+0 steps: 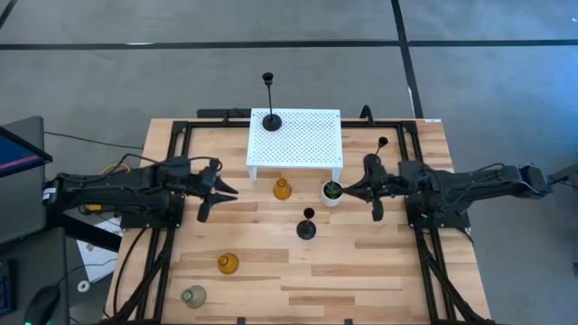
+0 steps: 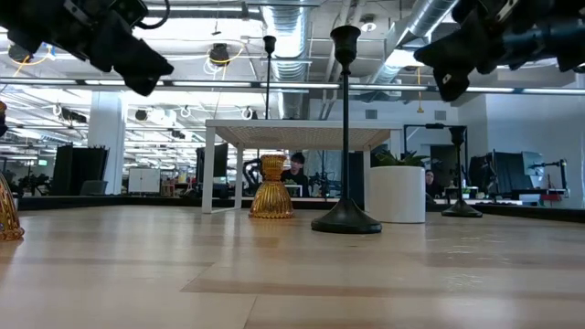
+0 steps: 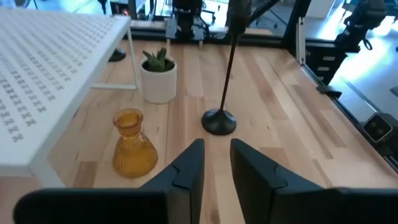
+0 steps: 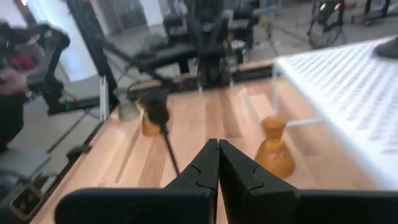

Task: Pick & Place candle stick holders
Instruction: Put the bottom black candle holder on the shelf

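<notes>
Left gripper (image 1: 228,191) is hanging with fingers slightly parted, gripping nothing; right gripper (image 1: 346,190) is clenched, empty. Amber holder (image 1: 282,188) and plant pot (image 1: 331,192) are sitting between them, black holder (image 1: 307,226) at six o'clock, tall holder (image 1: 270,116) standing on the white rack (image 1: 307,143).

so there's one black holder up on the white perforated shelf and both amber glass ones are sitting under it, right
Not quite. The black holder does stand on the white perforated shelf, but only one amber glass holder sits by its front edge. The high view shows the other amber one far off near the table's front.
</notes>
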Tool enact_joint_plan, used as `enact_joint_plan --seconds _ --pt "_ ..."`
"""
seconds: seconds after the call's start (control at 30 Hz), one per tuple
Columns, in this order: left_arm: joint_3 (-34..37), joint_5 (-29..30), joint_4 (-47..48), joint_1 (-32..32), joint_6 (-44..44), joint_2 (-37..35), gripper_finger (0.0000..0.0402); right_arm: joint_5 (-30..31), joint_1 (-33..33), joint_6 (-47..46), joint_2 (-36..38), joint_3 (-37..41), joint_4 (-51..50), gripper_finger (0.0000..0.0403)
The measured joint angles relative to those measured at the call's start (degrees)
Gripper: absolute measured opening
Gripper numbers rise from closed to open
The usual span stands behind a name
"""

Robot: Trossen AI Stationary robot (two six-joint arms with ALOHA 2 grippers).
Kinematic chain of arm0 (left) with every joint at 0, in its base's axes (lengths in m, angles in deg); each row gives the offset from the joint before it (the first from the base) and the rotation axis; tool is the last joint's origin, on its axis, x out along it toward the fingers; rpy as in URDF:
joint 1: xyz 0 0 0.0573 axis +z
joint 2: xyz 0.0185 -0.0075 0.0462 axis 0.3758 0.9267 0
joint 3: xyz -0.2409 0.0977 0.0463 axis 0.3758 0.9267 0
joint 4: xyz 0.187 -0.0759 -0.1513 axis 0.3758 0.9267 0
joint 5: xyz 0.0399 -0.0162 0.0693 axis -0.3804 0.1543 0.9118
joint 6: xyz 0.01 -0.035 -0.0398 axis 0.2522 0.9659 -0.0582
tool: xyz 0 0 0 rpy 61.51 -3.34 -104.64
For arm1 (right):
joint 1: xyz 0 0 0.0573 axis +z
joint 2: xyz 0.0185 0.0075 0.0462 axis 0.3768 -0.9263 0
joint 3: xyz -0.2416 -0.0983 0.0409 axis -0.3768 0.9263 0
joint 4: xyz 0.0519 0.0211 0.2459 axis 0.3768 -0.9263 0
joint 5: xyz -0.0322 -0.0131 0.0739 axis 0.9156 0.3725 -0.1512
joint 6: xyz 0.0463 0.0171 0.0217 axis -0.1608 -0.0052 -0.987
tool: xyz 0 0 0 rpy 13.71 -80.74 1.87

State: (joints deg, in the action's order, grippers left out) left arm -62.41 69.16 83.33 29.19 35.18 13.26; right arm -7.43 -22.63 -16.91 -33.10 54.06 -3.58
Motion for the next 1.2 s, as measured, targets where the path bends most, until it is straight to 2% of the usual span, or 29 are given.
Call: enact_joint_plan --seconds 0.2,0.4,0.8,0.93,1.2 --pt "0.00 0.00 -2.89 0.00 -0.24 0.00 0.0076 1.14 6.29 0.09 -8.35 -0.02 4.27 0.0000" --pt "0.00 0.00 -3.90 0.00 -0.15 0.05 0.0076 1.28 11.21 3.31 -13.21 -0.02 7.09 0.0000" --pt "0.00 0.00 -5.16 0.00 -0.02 3.31 0.0076 1.67 12.48 4.91 -24.75 -0.03 22.69 0.0005" --pt "0.00 0.00 -5.56 0.00 -0.01 4.12 0.0076 3.90 12.48 4.55 -29.00 -1.40 22.73 0.0040" --pt "-0.02 0.00 -6.55 0.00 0.02 4.57 0.0076 4.31 12.48 1.70 -39.18 -8.15 22.77 0.0159"
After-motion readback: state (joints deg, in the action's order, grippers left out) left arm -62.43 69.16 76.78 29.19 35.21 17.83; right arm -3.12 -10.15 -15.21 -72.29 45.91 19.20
